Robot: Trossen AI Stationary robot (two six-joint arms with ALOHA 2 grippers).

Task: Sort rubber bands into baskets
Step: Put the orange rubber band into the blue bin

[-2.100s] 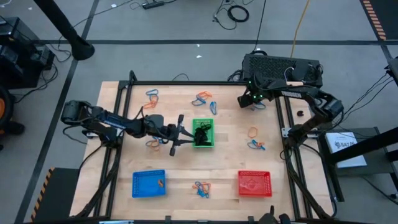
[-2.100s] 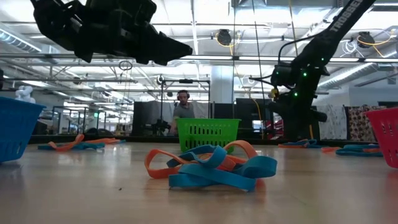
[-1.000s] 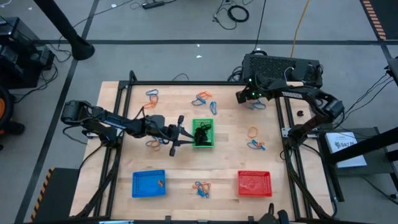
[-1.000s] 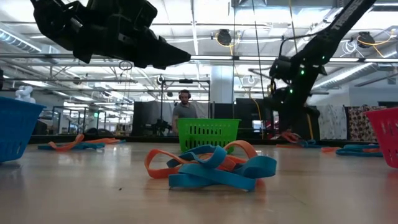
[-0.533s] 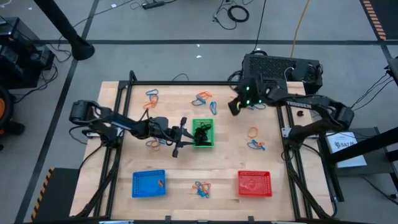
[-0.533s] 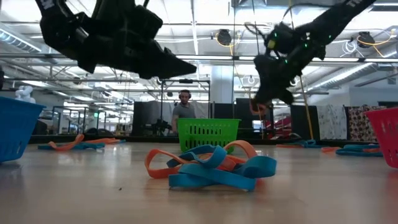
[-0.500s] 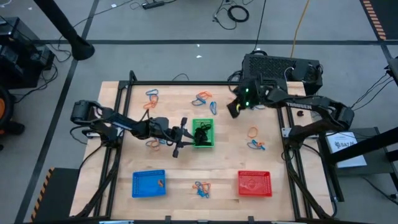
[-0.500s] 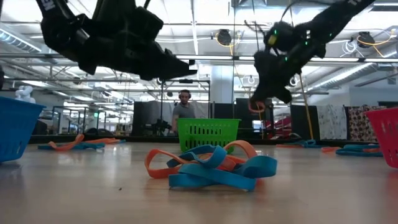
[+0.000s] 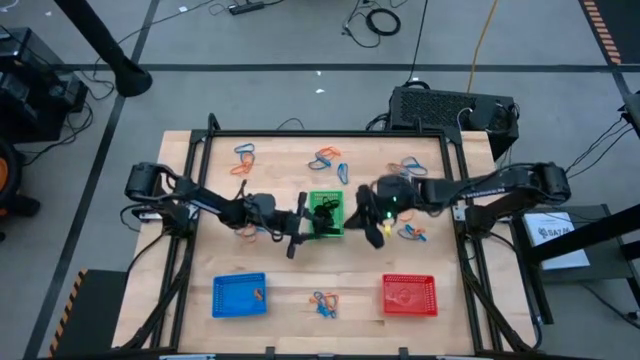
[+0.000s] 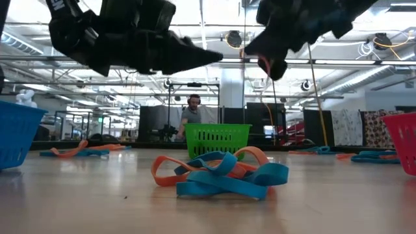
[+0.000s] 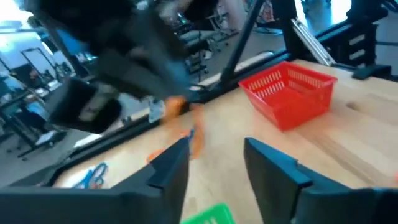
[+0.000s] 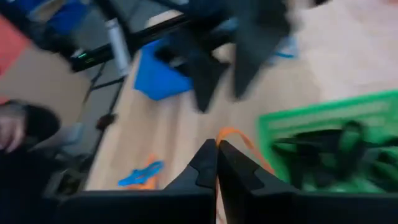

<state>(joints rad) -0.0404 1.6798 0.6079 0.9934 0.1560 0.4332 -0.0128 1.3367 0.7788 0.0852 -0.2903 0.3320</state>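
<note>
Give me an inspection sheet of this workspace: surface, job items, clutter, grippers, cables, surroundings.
Surface: wooden table, black frame around it.
Job's things: green basket mid-table holding black bands; blue basket front-left; red basket front-right; loose rubber bands in scattered clumps.
Clutter: nothing seen.
Grippers: left gripper open, beside the green basket; right gripper shut on an orange band, raised just right of the green basket.
Cables: black and yellow cables on the floor behind.
Surroundings: person far behind the table.
</note>
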